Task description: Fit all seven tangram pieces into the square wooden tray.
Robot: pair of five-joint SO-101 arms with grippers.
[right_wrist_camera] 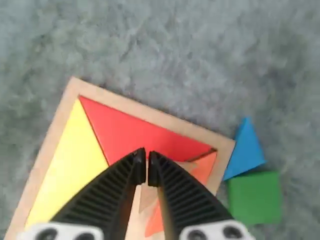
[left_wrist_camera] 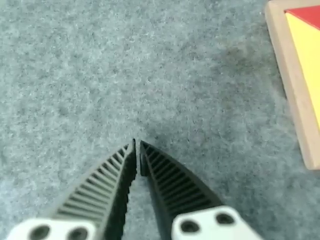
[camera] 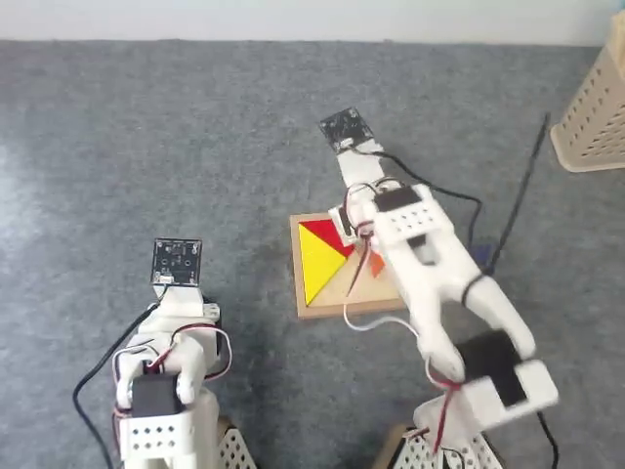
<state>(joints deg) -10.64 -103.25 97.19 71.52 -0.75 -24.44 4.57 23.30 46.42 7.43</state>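
Two arms stand at the near edge of the grey, carpet-covered tabletop (camera: 146, 127). Toward the near left corner, the left gripper (left_wrist_camera: 137, 146) hangs over bare tabletop with its ribbed fingers pressed together and nothing between them. A corner of the tray lies off to its side.

One square wooden tray (camera: 301, 283) lies about mid-tabletop. Five tangram pieces can be counted, three of them in the tray. One large yellow triangle (right_wrist_camera: 70, 165) fills the tray's left side. One large red triangle (right_wrist_camera: 140, 132) lies along its far rim, edge to edge with the yellow one. One orange piece (right_wrist_camera: 202, 170) sits in the far right corner of the tray, partly hidden by the gripper above it. Bare wood shows in the rest of the tray floor.

The right gripper (right_wrist_camera: 143, 156) hovers over the middle of the tray, above the inner point of the red triangle. Its fingers are clenched tip to tip and empty.

Two pieces lie on the tabletop outside the tray's right rim. One blue triangle (right_wrist_camera: 246, 150) is just beside the rim, and one green square (right_wrist_camera: 254, 196) is just beside the blue one.

One pale slatted basket (camera: 596, 107) stands at the tabletop's far right edge, well apart from the tray.
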